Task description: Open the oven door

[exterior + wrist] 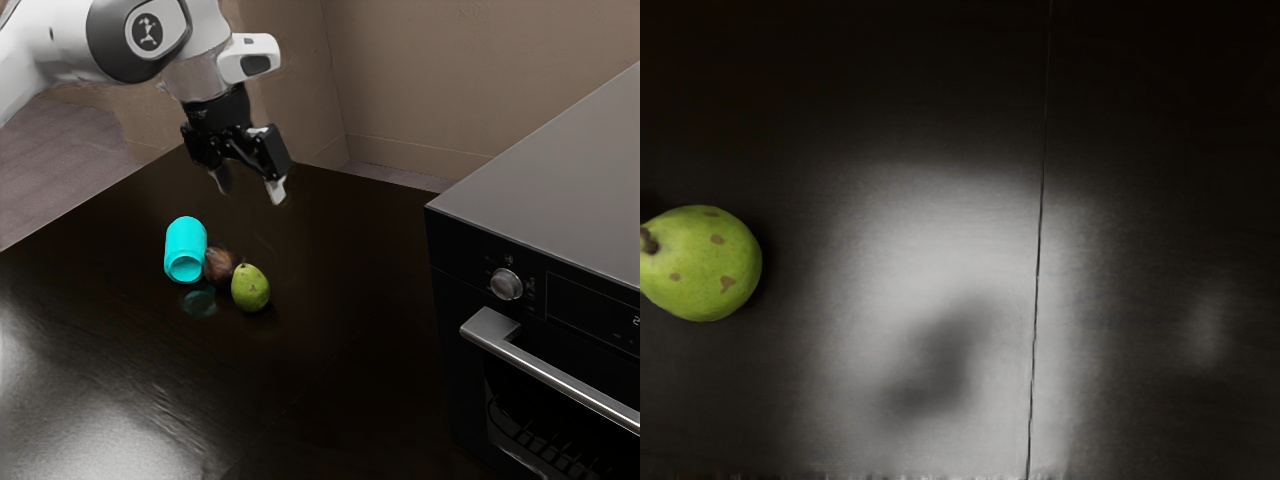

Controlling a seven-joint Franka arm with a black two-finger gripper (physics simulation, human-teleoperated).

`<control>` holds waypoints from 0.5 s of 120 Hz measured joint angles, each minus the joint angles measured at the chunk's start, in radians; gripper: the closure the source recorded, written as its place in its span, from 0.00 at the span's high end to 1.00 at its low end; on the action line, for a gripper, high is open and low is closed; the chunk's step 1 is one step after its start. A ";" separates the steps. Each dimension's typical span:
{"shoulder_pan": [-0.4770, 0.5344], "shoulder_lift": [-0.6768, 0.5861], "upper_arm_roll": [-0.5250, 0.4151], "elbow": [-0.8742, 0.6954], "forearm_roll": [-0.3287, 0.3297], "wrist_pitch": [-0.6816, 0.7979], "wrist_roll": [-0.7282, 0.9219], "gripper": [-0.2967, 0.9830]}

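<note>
"Oven (pixel 545 190) is at the exterior view's right, yes? And where is its door (pixel 530 410)?"

"It is on the oven's front, under the knob (pixel 506 284) and the display (pixel 605 318). The door looks shut. Its lower part and its far side are cut off by the edges of the exterior view, and so is one end of the handle (pixel 570 386). Through the dark glass I can make out a rack (pixel 545 445), but faintly."

"And the gripper (pixel 250 187)?"

"It is well apart from the oven, toward the exterior view's left, above the table (pixel 345 240). Its two fingers are spread, and they hold nothing between them."

"Which things are on the table?"

"Also well apart from the oven, there are three in a group. The pear (pixel 250 289) is the nearest to the oven. Behind it is a brown thing (pixel 217 265), partly hidden by the pear; what it is, I cannot say surely. Farthest from the oven is the blue jar (pixel 186 247), with its mouth toward the camera."

"Is the pear also in the wrist view?"

"Yes, but its stem end is cut by the edge. Near it, a bright patch on the table contains a blurred dark shape (pixel 940 365), hard to identify."
</note>
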 joint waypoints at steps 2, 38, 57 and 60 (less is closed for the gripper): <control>0.006 0.005 0.002 0.010 -0.002 -0.009 0.004 0.77; 0.068 -0.532 -0.465 -0.154 -0.071 -0.003 0.355 0.76; -0.253 -0.711 -0.559 -0.574 -0.159 0.298 0.715 0.77; -0.264 -0.682 -0.572 -0.571 -0.155 0.334 0.763 0.77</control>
